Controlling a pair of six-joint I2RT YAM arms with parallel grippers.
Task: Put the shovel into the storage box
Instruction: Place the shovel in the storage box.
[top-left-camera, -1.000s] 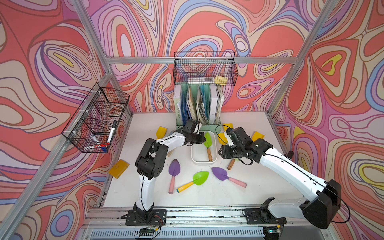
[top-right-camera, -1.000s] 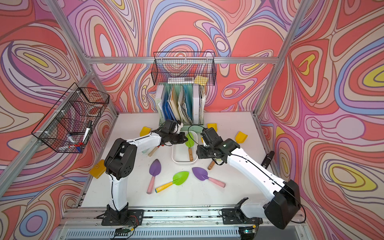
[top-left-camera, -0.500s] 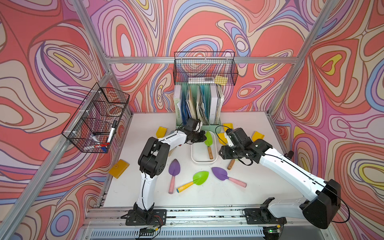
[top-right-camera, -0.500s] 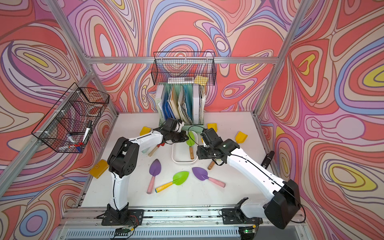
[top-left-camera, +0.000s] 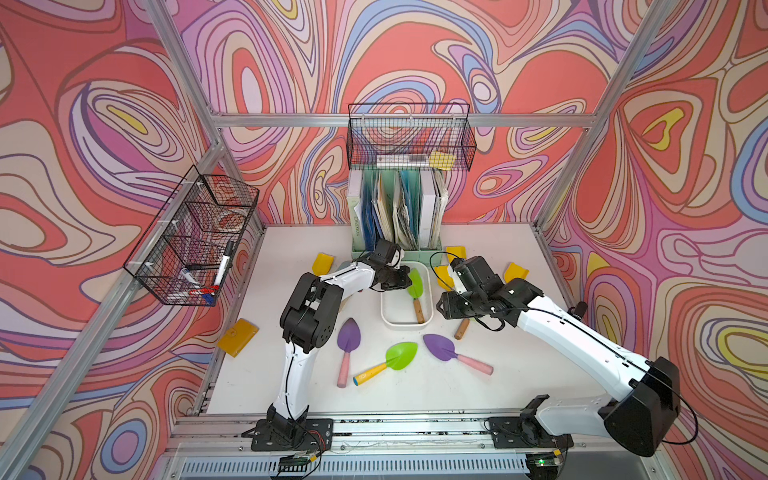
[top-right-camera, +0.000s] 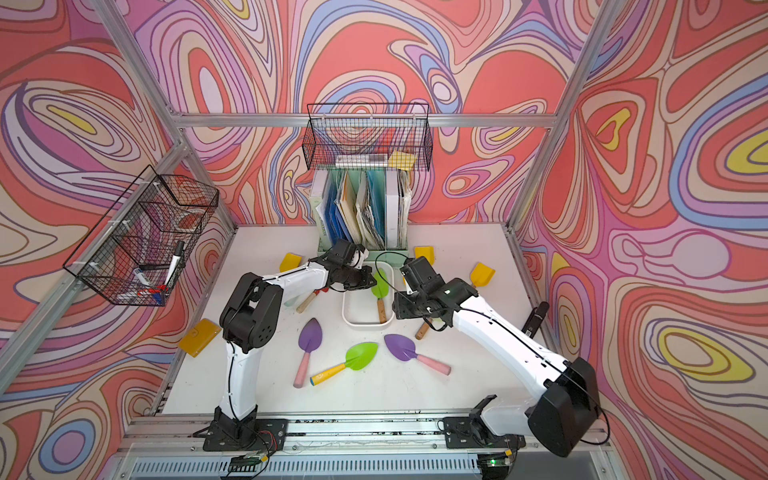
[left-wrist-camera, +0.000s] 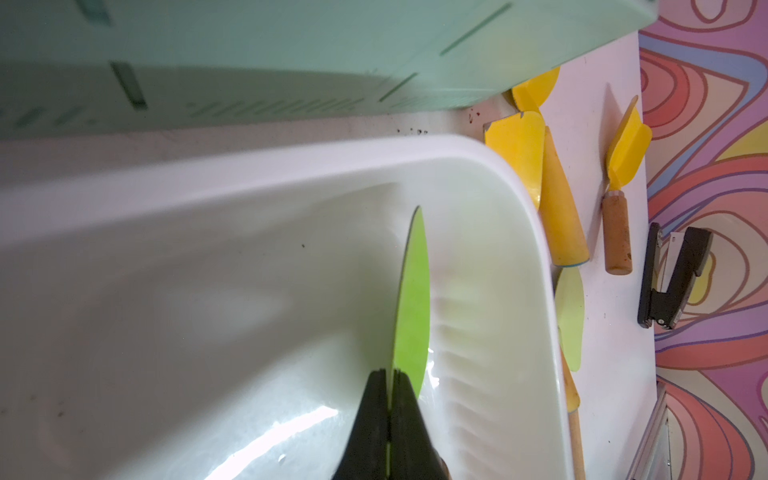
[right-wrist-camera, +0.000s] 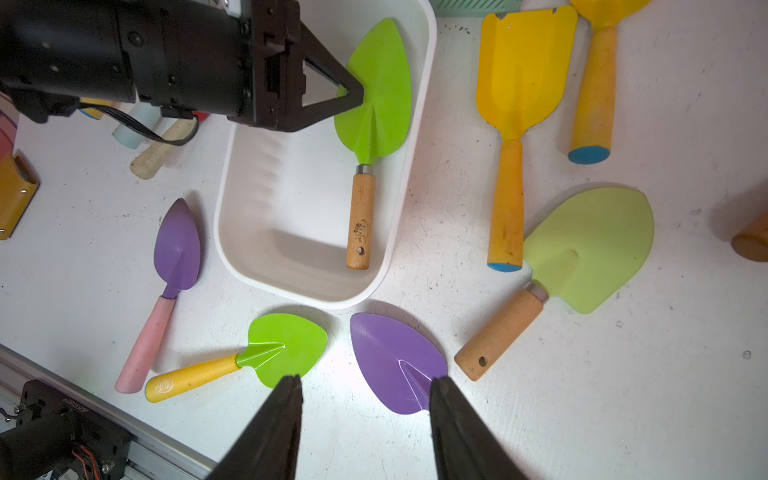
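Left arm (top-left-camera: 336, 280) shifted; jaws pinch one shovel (top-left-camera: 415, 279) in one storage box (top-left-camera: 405, 325)

Nothing I can read: stamps on the shovel (right-wrist-camera: 365, 141) in the storage box (right-wrist-camera: 291, 199) and on a yellow handle (right-wrist-camera: 162, 387), and a book spine (top-left-camera: 356, 216), are too blurred.

Shovel (right-wrist-camera: 376, 95): bright green leaf-shaped blade, wooden handle. Lies inside storage box (right-wrist-camera: 291, 216) along one long wall, handle on floor, blade at rear end. Blade edge pinched by left gripper (right-wrist-camera: 356, 93). Box: shallow white tub, rounded corners, thick rim.
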